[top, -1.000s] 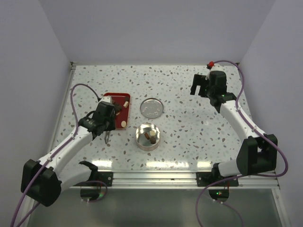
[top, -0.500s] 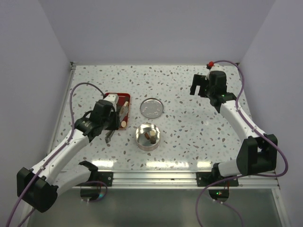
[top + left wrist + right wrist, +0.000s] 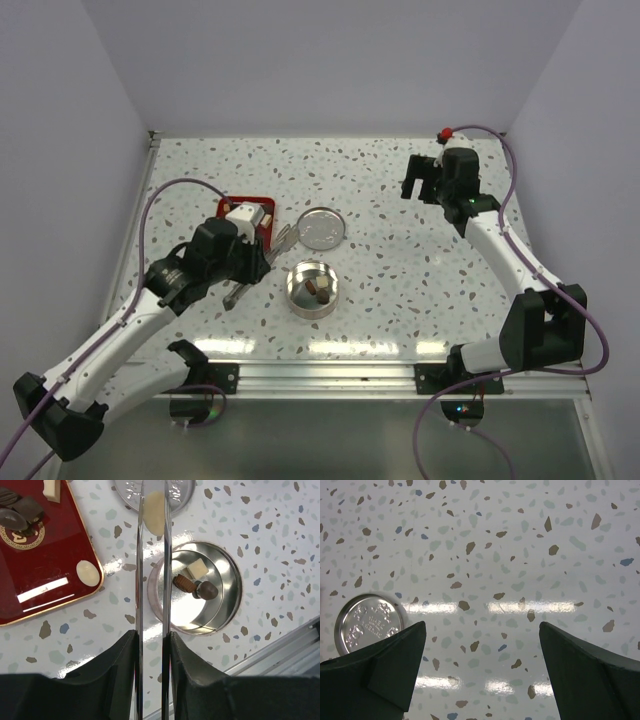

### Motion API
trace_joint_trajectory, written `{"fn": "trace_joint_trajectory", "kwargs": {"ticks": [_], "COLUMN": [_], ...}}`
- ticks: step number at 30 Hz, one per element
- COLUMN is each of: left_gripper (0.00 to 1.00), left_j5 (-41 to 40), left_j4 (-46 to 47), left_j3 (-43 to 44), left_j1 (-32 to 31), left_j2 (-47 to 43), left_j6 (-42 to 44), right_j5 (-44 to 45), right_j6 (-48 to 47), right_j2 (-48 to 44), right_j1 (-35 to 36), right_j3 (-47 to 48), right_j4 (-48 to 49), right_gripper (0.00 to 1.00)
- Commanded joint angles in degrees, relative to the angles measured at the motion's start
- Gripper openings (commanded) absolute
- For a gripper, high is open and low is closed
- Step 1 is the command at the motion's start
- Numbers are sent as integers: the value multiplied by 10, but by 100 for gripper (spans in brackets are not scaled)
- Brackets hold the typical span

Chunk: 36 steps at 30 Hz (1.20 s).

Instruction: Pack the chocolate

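Overhead view, downward wrist close-ups, lid (image 3: 321, 228) shared

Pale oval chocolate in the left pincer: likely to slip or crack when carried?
Probably slippery: the pale oval chocolate looks smooth and rounded, pinched between the thin blades of the left pincer. Likely light, being small beside the tin. Squeezing harder might crack it.

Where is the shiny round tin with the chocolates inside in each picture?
Top external: the tin is in the middle, just below the flat lid.
Left wrist: right of the middle, beside the left tool pinching a pale chocolate.
Right wrist: not in it.
Shared landmark: the lid, at the left wrist's top edge and the right wrist's lower left.
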Motion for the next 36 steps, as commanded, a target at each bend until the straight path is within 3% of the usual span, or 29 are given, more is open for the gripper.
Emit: {"fn": "trace_joint_trajectory", "kwargs": {"ticks": [1, 9, 16, 24, 36], "left_gripper": [35, 36, 36, 46, 43], "left_j5": [43, 129, 157, 145, 91], "left_j4": [-19, -26, -33, -37, -41], "left_j3": [10, -17, -19, -18, 6], "left_j1": [-6, -19, -37, -55, -57], "left_j2": [-24, -57, -49, -37, -28], "left_j6": [5, 11, 20, 21, 16], "right_j5": [-11, -11, -3, 2, 4], "right_j6": [7, 10, 11, 10, 8], "right_j2": [-5, -2, -5, -4, -2], "right_j1": [-2, -1, -1, -2, -2], "right_j3": [25, 30, 24, 20, 20], "right_j4": [-4, -5, -10, -12, -12], "right_gripper": [99, 99, 99, 99, 99]}}
